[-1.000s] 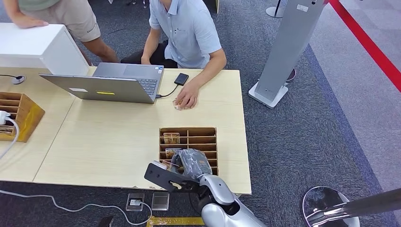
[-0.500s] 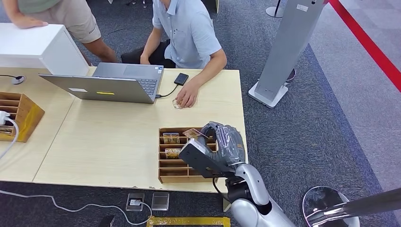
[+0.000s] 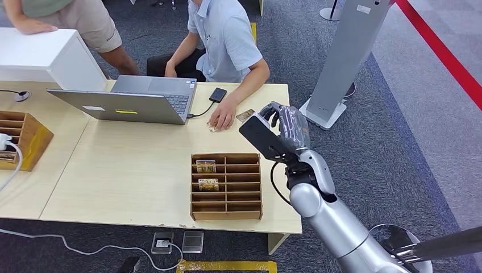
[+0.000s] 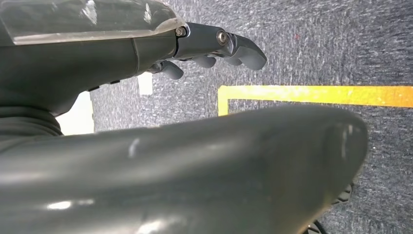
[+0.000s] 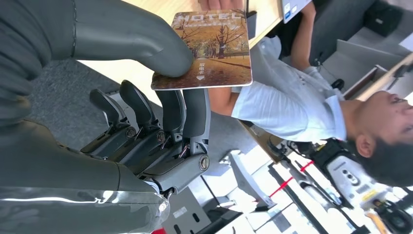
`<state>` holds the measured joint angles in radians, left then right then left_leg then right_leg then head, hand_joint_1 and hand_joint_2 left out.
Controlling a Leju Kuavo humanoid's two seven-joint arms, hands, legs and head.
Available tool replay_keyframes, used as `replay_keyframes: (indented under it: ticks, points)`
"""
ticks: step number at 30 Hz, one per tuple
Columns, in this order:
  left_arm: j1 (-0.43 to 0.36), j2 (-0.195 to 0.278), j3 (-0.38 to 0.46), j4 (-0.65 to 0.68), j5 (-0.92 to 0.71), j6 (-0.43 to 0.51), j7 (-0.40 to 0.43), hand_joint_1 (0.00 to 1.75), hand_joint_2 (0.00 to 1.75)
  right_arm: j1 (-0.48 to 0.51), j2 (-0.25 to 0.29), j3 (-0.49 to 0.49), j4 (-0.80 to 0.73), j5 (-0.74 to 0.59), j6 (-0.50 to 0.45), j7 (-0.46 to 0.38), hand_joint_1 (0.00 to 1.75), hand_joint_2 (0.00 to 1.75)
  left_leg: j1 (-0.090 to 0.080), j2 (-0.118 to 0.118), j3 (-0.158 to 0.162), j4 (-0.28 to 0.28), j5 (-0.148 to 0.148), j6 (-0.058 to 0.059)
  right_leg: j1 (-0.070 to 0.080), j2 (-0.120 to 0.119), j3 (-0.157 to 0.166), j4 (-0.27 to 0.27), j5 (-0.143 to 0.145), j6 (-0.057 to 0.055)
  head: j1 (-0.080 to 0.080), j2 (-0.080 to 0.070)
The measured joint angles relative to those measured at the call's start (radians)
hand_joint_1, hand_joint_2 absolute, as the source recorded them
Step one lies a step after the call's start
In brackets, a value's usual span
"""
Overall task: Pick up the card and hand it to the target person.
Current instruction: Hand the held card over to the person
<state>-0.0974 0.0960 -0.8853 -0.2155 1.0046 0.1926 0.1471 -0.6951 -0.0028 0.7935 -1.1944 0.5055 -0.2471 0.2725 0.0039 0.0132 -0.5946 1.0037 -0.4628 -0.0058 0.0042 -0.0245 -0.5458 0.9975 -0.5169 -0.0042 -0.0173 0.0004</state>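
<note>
Light wooden table (image 3: pixel 125 170) bearing an open laptop (image 3: pixel 128 101) with a dark phone (image 3: pixel 217 94) just beside it, a person's hand (image 3: pixel 223 118) resting near its far edge, a slotted wooden card rack (image 3: pixel 226 185) at its near edge, and a second wooden rack (image 3: pixel 21 139) at far left.

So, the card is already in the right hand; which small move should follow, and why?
Probably extend the right hand a little further toward the seated person's hand on the table. The card, pinched between thumb and fingers, hangs beside that hand without reaching it.
</note>
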Motion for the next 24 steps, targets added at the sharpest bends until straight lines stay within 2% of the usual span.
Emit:
replay_keyframes:
  ticks: [5, 12, 18, 24]
  points:
    - [-0.001, 0.003, -0.005, 0.001, -0.003, -0.003, 0.005, 0.0, 0.0, -0.109, 0.044, -0.009, 0.178, -0.07, 0.001, -0.049, 1.55, 1.75, 0.0, 0.0, 0.0, 0.0, 0.0, 0.0, 0.0, 0.0, 0.0, 0.0, 0.0, 0.0, -0.001, 0.0]
    - [-0.001, 0.005, -0.013, 0.002, -0.004, -0.004, 0.009, 0.0, 0.0, -0.204, 0.096, -0.007, 0.402, -0.073, 0.006, -0.057, 1.55, 1.75, 0.0, 0.0, -0.001, 0.0, 0.0, 0.0, 0.0, 0.0, -0.001, 0.0, 0.0, 0.0, 0.0, 0.0]
    - [-0.001, 0.006, -0.019, 0.002, -0.002, 0.003, 0.009, 0.0, 0.0, -0.241, 0.148, 0.001, 0.537, -0.051, 0.005, -0.066, 1.55, 1.75, 0.0, 0.0, -0.001, 0.0, 0.0, 0.0, 0.0, 0.0, -0.001, 0.0, 0.0, 0.0, 0.0, 0.0]
    - [-0.001, 0.006, -0.02, 0.002, -0.001, 0.006, 0.009, 0.0, 0.0, -0.268, 0.178, 0.006, 0.603, -0.042, 0.005, -0.072, 1.55, 1.75, 0.0, 0.0, -0.001, 0.0, 0.0, 0.0, 0.0, 0.0, -0.001, 0.0, 0.0, 0.0, 0.0, 0.0]
